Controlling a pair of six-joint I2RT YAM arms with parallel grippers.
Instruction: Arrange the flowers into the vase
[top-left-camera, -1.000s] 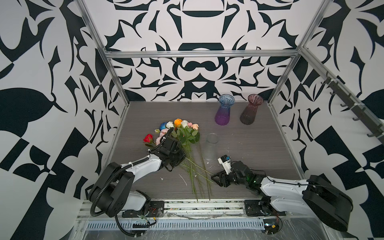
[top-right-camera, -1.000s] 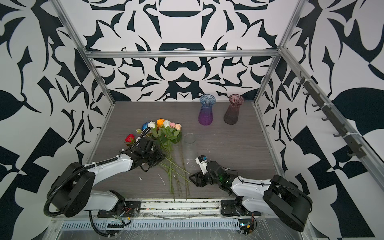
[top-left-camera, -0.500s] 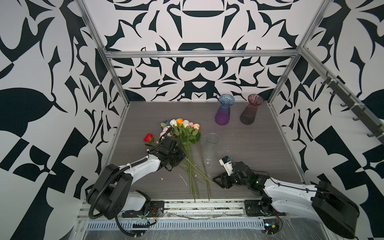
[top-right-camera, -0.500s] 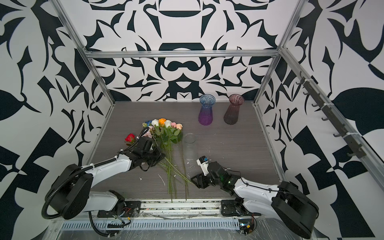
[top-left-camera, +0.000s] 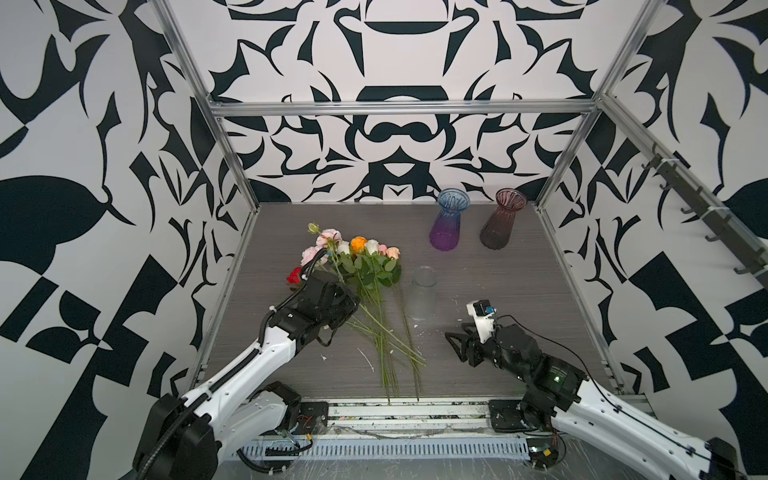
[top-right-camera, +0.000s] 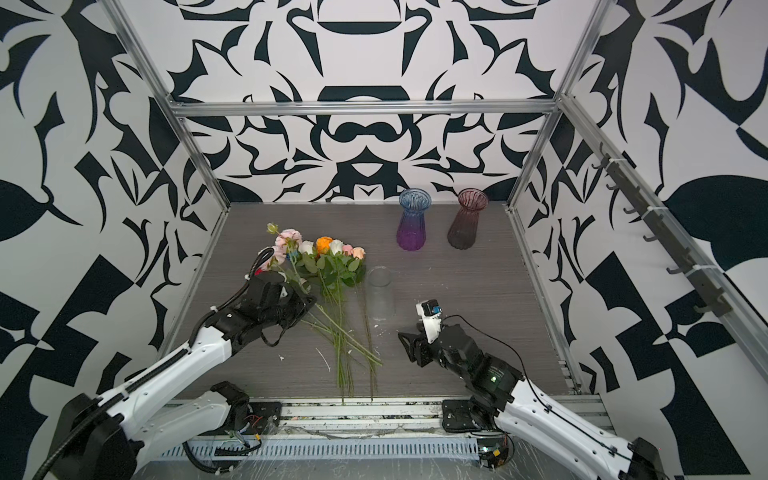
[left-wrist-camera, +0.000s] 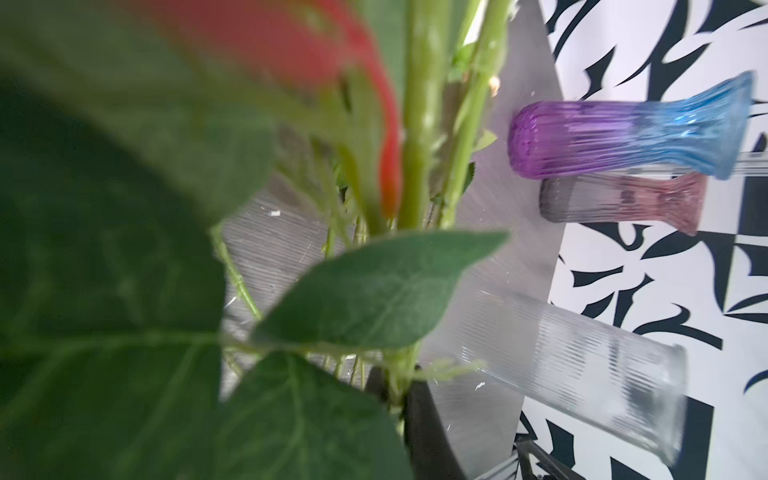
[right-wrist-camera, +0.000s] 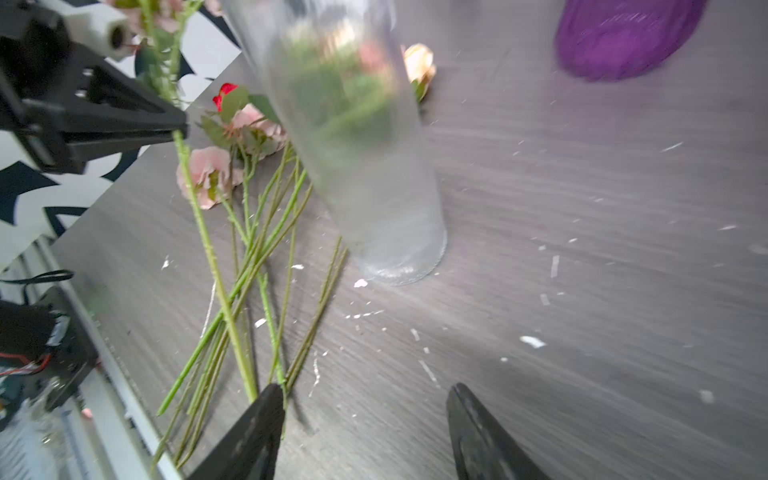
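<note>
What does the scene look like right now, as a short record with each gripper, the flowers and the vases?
left gripper: shut on one green stem
right gripper: open, empty, low near the clear vase
flowers: bunch lying on the table, none in a vase
clear vase: upright, empty, beside the bunch
blue-purple vase: upright at the back, empty
pink-grey vase: upright beside it, empty

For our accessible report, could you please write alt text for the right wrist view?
The open right hand faces a clear vase standing on a grey table. Beside it the left hand grips one flower stem amid loose flowers.
</note>
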